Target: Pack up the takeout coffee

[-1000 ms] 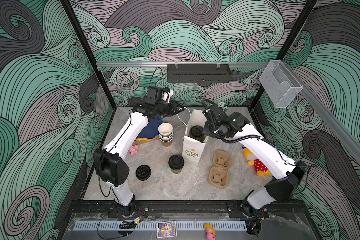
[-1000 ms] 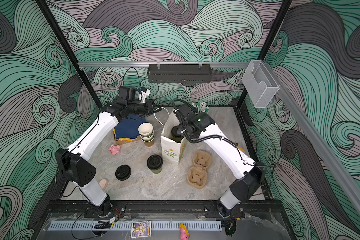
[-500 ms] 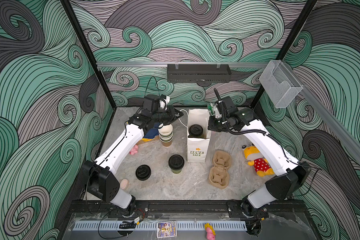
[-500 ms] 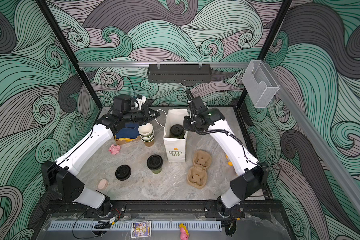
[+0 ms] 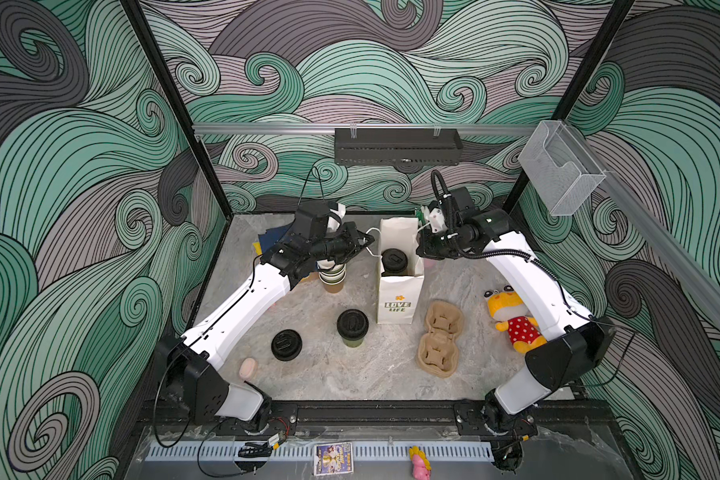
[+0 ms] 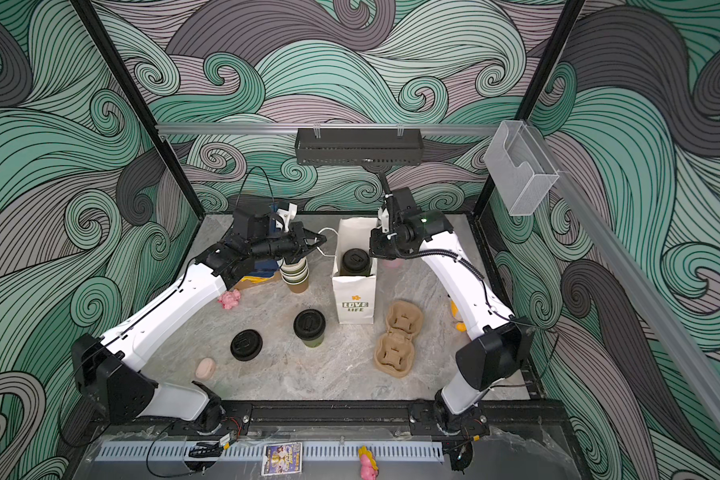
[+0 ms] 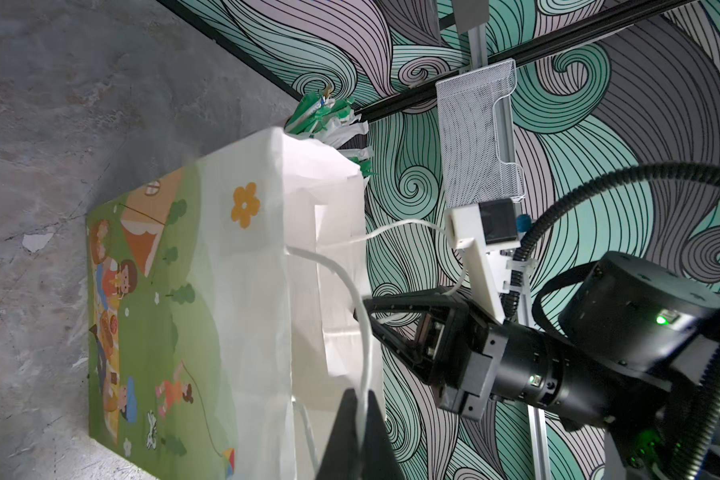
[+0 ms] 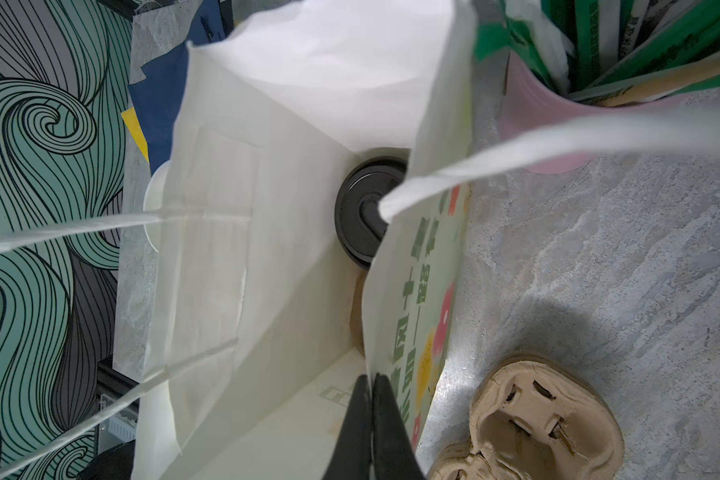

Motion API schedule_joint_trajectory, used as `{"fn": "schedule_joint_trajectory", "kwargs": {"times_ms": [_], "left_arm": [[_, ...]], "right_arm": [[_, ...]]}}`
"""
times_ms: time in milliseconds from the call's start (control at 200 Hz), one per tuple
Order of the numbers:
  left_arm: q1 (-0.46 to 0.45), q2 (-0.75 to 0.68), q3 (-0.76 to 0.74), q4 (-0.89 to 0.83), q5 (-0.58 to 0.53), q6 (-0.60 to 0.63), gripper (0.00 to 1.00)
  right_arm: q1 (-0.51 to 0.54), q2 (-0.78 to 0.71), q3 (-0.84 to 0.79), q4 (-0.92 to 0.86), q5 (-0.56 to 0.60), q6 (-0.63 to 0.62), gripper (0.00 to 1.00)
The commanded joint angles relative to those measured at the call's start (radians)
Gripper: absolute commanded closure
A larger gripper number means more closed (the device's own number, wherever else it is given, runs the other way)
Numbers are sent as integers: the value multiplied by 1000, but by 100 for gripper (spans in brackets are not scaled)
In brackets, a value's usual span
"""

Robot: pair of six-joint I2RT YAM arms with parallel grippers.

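Note:
A white paper bag [image 5: 396, 291] [image 6: 353, 291] stands upright at mid table. One takeout coffee [image 5: 395, 261] [image 6: 355, 259] [image 8: 360, 216], black-lidded, sits inside it. Another takeout coffee [image 5: 352, 327] [image 6: 309, 327] stands on the table in front of the bag, to its left. My left gripper [image 5: 366, 241] [image 7: 360, 397] is shut on the bag's white cord handle [image 7: 350, 291]. My right gripper [image 5: 421, 249] [image 8: 371, 380] is shut on the bag's right wall [image 8: 416, 270] at its rim.
A loose black lid [image 5: 286, 344] lies front left. A stack of empty cups [image 5: 332, 276] stands left of the bag, under my left arm. A brown pulp carrier [image 5: 439, 338] and a plush toy [image 5: 512, 318] lie to the right. A pink cup of straws [image 8: 533, 108] stands behind the bag.
My left gripper moved toward the front and shut on the bag's handle. My right gripper shifted a little at the bag's right rim. The bag now stands straighter.

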State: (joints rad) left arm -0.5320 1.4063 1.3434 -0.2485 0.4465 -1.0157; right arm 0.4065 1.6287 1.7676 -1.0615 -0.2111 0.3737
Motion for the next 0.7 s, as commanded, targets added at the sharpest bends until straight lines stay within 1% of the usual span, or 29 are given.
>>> {"fn": "schedule_joint_trajectory", "kwargs": {"times_ms": [0,85,140,185,235,315,380,495,585,640,695], "left_arm": [[-23,-48,-9,61,-76,-33,100],[-39,-63,-21,61,-114,-37,100],[-48,-67,-24,53,-131,-36,100],[-52,-66,-28,45,-139,-35,100],[-53,-61,-31,39,-145,-37,88],[-52,-61,-27,30,-153,-31,72],[-52,-72,-22,16,-172,-14,59],[-51,-108,-26,6,-230,23,46],[-48,-143,-25,-22,-280,71,37],[-41,-164,-5,-75,-299,105,33],[-31,-186,18,-142,-318,146,32]], "right_arm": [[-4,7,40,-47,12,-30,85],[-5,1,41,-61,22,-32,75],[-5,1,38,-62,23,-21,64],[-5,7,44,-64,17,-11,59],[-5,10,58,-73,16,-3,55],[-5,3,95,-111,39,-3,51],[-4,-23,124,-144,66,-15,44],[-3,-99,165,-197,93,-38,34],[11,-164,181,-253,94,-41,31],[51,-202,181,-281,98,-27,30],[126,-238,168,-300,124,0,30]]}}
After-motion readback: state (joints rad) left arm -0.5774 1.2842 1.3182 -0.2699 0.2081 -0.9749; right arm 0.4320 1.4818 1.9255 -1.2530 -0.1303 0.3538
